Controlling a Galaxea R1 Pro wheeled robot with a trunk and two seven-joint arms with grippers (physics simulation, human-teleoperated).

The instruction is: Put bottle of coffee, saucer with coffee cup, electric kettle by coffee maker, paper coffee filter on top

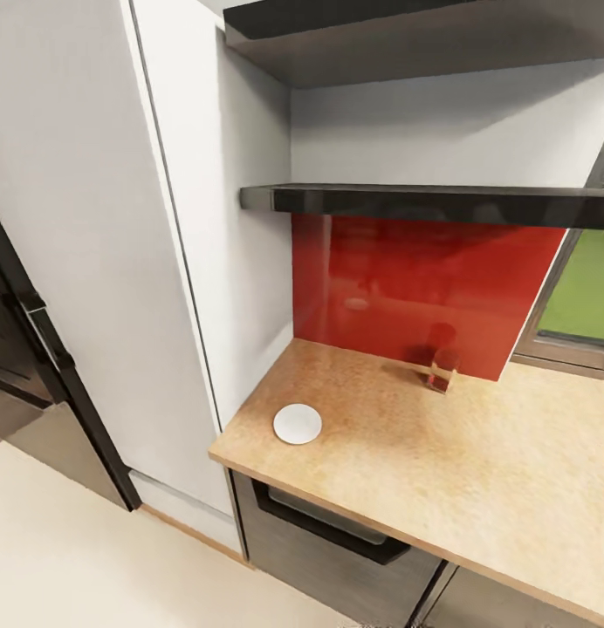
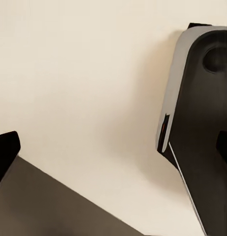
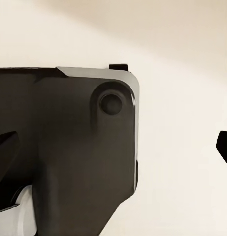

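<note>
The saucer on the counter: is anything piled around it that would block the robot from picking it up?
Nothing visible does. The white saucer lies alone near the countertop's left front corner, with bare surface all round it. The nearest thing, a small red-tinted glass object, stands apart by the red backsplash.

From my head view the countertop (image 1: 477, 471) lies broad and mostly bare, so I have plenty of room to reach over its middle and right side. A white saucer (image 1: 298, 424) sits near its front left corner, and a small red-filled glass (image 1: 442, 373) stands back by the red backsplash (image 1: 407, 288). A dark shelf (image 1: 442, 202) juts out above the backsplash and caps how high I can come in. The tall white cabinet (image 1: 215, 244) walls off the left end. Below my wrists, my own dark base (image 3: 69, 147) stands on open pale floor (image 2: 83, 73).
</note>
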